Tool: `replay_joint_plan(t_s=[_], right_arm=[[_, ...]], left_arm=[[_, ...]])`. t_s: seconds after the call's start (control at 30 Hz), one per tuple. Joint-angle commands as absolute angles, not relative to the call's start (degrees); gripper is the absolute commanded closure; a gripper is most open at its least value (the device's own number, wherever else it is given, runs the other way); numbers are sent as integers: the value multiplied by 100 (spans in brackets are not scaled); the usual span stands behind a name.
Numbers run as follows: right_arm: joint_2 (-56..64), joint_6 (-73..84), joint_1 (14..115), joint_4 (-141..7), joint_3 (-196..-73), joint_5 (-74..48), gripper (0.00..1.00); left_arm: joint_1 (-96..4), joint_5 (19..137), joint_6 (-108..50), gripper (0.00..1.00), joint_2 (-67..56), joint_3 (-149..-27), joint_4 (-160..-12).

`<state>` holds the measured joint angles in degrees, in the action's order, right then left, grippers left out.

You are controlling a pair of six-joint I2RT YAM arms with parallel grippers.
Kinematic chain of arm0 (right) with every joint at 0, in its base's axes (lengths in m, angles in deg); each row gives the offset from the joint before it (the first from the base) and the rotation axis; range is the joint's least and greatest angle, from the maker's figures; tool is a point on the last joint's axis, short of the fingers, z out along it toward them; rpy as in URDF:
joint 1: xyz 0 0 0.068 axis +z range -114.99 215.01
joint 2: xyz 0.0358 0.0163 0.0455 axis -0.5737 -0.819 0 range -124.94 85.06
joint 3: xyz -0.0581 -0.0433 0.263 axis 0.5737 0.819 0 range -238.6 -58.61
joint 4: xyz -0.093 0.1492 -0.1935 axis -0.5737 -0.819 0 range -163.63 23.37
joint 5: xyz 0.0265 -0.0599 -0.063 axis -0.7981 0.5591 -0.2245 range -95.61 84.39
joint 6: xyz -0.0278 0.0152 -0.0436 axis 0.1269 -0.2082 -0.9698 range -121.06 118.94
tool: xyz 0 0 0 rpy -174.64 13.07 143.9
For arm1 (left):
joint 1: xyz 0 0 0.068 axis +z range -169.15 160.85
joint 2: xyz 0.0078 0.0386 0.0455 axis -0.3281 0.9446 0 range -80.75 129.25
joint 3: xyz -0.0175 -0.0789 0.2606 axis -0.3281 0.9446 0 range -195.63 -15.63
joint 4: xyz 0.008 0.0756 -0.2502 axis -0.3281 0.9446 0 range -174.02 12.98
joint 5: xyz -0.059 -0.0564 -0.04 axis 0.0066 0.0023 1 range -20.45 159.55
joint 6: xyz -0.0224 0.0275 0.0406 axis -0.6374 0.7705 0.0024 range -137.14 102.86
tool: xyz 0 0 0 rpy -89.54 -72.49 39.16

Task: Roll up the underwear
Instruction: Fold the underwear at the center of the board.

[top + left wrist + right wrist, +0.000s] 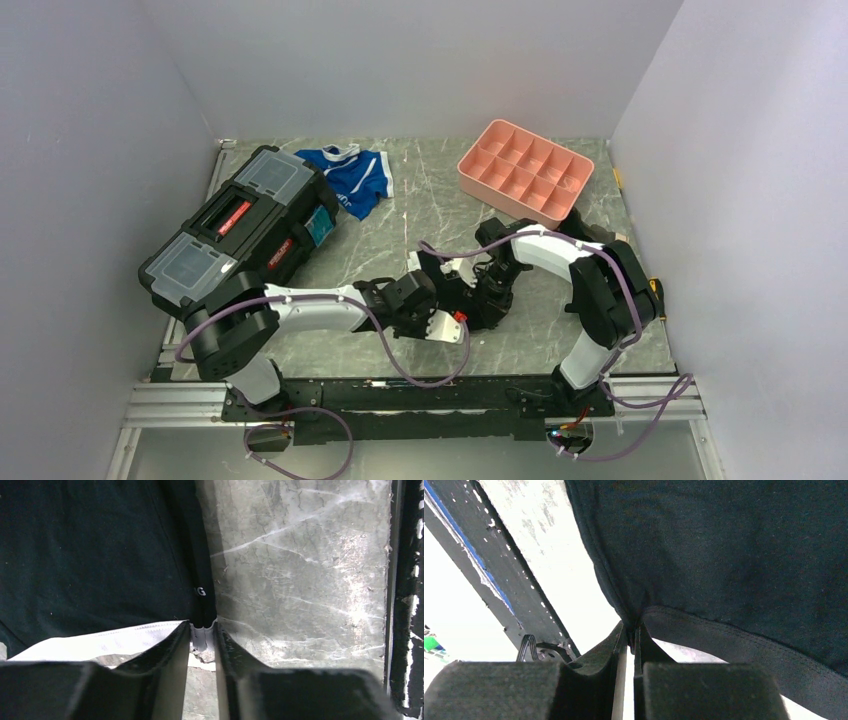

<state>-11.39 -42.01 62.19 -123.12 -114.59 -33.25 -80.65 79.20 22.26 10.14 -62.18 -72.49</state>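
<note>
The underwear [90, 555] is spread on the table [300, 555] near its front edge, between the two arms. Its corner, where a white stripe meets the black cloth, is pinched in the left gripper [202, 630], whose jaws are nearly together. A seamed black edge is clamped in the right gripper [630, 630], the jaws pressed tight on the fabric.

Even overhead light; wrist-view glare

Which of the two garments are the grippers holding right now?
The black underwear, pinched by the left gripper and the right gripper. The blue-and-white garment lies untouched at the back, beside the black toolbox.
</note>
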Motion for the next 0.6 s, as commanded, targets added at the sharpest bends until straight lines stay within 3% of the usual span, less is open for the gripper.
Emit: replay_joint_plan(t_s=[0.0,0.2,0.57], right_arm=[[-1017,-4336,6190,-12398,-11353,-3554,98],[-907,-4417,6191,-12481,-11243,-3717,95],[-819,-4520,6191,-12647,-11184,-3952,99]], left_arm=[[-8110,7970,2226,75,1182,-6342,-6863],[-8161,8037,2202,99,1222,-6488,-6483],[-8164,8413,2049,100,982,-6796,-5703]])
